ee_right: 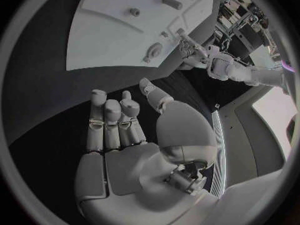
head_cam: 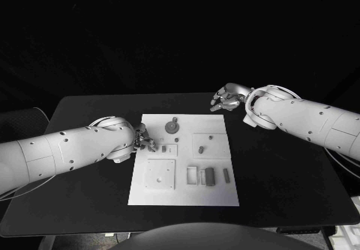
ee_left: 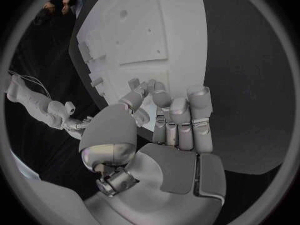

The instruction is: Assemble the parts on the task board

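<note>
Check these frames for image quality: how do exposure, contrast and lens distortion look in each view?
Head view: the white task board is bright against the black table, and the small parts on it stay readable; the surround falls to darkness. Left wrist view: heavy fisheye bends the board's edges, and the left hand is sharp. Right wrist view: same curvature, with the right hand evenly lit.

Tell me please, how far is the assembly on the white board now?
Early, as far as the pictures show. Grey parts lie loose on the task board. The left robot hand is at the board's left edge; whether it holds anything is unclear. The right robot hand hangs over the table, open.
</note>
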